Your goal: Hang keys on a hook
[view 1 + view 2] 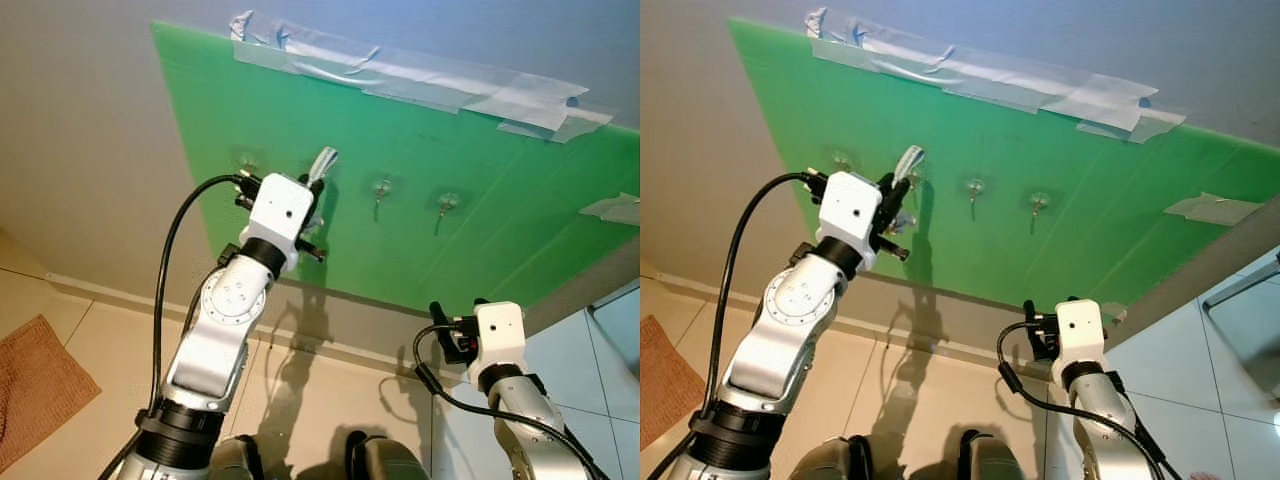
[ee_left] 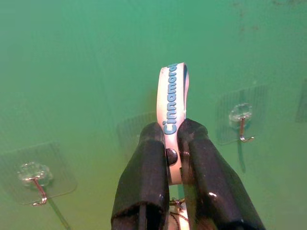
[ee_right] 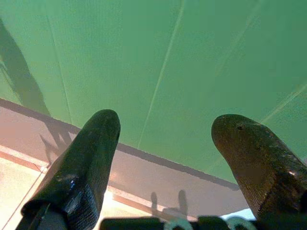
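Green board (image 1: 480, 230) taped to the wall carries a row of hooks. Left gripper (image 2: 172, 158) clenches the key strap (image 2: 173, 96), its loop pointing at the board, between two hooks (image 2: 240, 125), nearer the right one. Right gripper (image 3: 168, 139) hangs low, released.

R gripper (image 3: 165, 139), fingers apart, before green board (image 3: 158, 57), pale wall strip (image 3: 158, 179) below.

Silver jointed arms, white wrist housings, black collars. Black cable loops along each arm. Left gripper (image 2: 172, 143), right gripper (image 3: 165, 132): long black fingers, apparently textured.
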Robot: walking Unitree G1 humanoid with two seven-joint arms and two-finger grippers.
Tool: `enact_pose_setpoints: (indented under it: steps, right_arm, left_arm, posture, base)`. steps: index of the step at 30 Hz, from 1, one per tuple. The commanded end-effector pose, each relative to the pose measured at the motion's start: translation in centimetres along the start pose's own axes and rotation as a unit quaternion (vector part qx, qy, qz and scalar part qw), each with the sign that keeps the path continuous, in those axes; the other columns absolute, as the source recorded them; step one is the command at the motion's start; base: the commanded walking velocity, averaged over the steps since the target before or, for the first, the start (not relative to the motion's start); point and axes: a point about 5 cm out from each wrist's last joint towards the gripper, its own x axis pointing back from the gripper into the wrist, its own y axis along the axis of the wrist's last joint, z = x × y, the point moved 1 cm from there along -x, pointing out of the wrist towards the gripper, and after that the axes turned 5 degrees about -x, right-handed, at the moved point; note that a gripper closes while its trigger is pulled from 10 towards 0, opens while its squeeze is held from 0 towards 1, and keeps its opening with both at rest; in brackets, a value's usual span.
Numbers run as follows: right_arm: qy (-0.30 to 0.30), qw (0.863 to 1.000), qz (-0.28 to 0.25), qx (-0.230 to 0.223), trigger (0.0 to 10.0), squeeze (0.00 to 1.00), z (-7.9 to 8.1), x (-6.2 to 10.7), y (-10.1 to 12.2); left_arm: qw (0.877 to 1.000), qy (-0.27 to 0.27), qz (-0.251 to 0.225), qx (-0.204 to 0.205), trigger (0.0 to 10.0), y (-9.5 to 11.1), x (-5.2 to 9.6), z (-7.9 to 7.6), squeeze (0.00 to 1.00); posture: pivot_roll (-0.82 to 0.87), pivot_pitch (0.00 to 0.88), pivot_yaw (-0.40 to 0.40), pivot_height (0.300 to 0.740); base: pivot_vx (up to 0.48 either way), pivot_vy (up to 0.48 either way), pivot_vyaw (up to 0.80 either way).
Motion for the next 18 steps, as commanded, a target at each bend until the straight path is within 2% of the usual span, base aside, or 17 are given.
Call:
enact_pose_setpoints:
  steps: [1, 7, 10, 18]
  right_arm:
    - [-0.012, 1.0, 0.004, 0.002, 10.0, 0.04, -0.56, 0.12, -0.17]
    - [-0.012, 1.0, 0.002, 0.005, 10.0, 0.05, -0.53, 0.05, -0.15]
    - [-0.01, 1.0, 0.0, 0.004, 10.0, 0.06, -0.5, 0.07, -0.11]
    - [-0.007, 1.0, 0.0, 0.005, 10.0, 0.09, -0.42, 0.12, -0.1]
  left_arm:
    - [1.0, -0.011, -0.006, -0.001, 10.0, 0.42, 0.06, -0.56, 0.0]
    - [1.0, -0.005, -0.003, 0.003, 10.0, 0.36, -0.02, -0.38, 0.0]
    - [1.0, -0.003, -0.002, 0.007, 10.0, 0.35, -0.07, -0.28, 0.0]
    - [1.0, -0.004, -0.002, 0.006, 10.0, 0.25, -0.03, -0.27, 0.0]
  posture:
    - [-0.15, 0.143, -0.053, 0.74]
    - [-0.15, 0.142, -0.051, 0.74]
    - [-0.15, 0.141, -0.05, 0.74]
    - [-0.15, 0.141, -0.049, 0.74]
  base:
    - [0.0, -0.48, 0.0]
    - [0.0, -0.467, 0.0]
    - [0.259, -0.311, 0.0]
    - [0.0, 0.0, 0.76]
